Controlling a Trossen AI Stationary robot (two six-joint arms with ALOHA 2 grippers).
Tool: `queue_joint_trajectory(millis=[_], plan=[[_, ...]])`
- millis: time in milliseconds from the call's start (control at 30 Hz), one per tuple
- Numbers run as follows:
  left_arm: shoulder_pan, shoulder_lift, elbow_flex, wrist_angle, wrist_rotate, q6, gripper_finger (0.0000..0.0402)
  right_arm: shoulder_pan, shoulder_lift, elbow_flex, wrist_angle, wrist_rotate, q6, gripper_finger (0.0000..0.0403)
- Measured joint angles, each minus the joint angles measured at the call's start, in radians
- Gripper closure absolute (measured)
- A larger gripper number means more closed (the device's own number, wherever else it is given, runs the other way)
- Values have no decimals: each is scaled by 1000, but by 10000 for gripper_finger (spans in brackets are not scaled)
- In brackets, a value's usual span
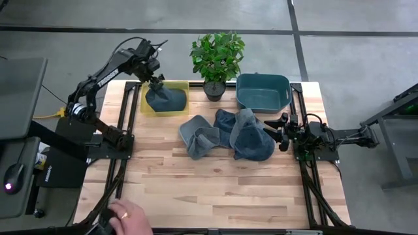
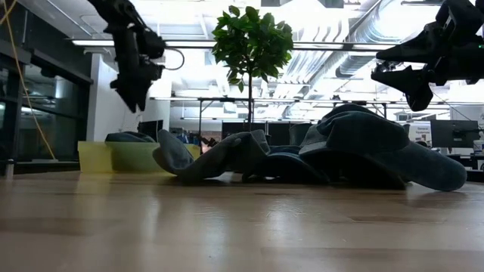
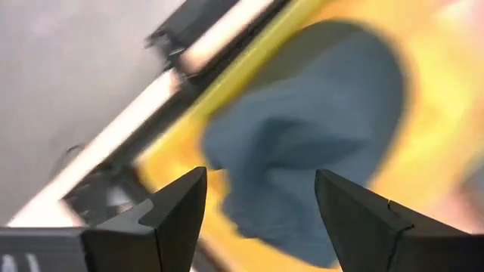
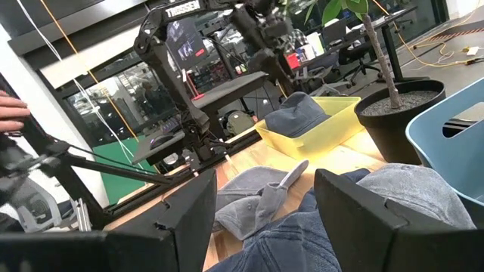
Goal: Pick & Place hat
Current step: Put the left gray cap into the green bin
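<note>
A blue-grey hat [image 1: 166, 99] lies in the yellow bin [image 1: 149, 106] at the table's far left; it shows in the left wrist view [image 3: 318, 143] and the right wrist view [image 4: 299, 113]. My left gripper [image 1: 157, 81] hovers open just above it [image 3: 261, 200], touching nothing. Three more blue-grey hats [image 1: 228, 134] lie in a heap at the table's middle [image 2: 333, 155]. My right gripper [image 1: 279, 130] hangs open beside the heap's right edge [image 4: 261, 200], above the table [image 2: 412, 75].
A teal bin [image 1: 263, 91] stands at the far right, with a potted plant [image 1: 216, 62] between the two bins. A person's hand [image 1: 127, 215] rests at the table's near left edge. Bare wood stretches along the near half of the table [image 1: 222, 189].
</note>
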Motion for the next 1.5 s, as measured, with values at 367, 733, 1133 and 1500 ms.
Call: queue_joint_trajectory(millis=[367,733,1133,1500], plan=[[-115,-139,0,-99,304,-151,158,0,0,0,0,0,0,185],[-370,-267,-138,-75,306,-318,158,0,0,0,0,0,0,185],[-727,-520,-559,310,130,-1086,158,0,0,0,0,0,0,185],[-976,-476,-759,623,-139,-1629,158,0,0,0,0,0,0,185]])
